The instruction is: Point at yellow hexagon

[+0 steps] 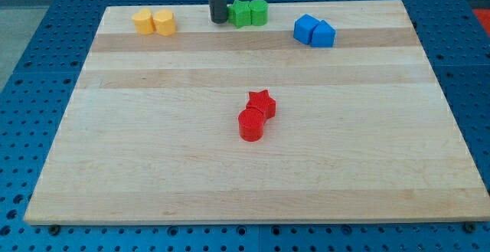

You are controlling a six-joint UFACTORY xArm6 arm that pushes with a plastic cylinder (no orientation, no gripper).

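Note:
Two yellow blocks sit side by side near the board's top left. The right one looks like the yellow hexagon [164, 22]; the left yellow block [142, 21] has a shape I cannot make out clearly. My tip [219, 20] is at the view's top centre, touching the board just left of the green blocks. It stands well to the right of the yellow hexagon, with a gap between them.
Two green blocks [249, 12] sit right beside my tip. Two blue blocks [315, 31] lie at the top right. A red star [262, 103] and a red cylinder [250, 124] touch near the centre of the wooden board [153, 145].

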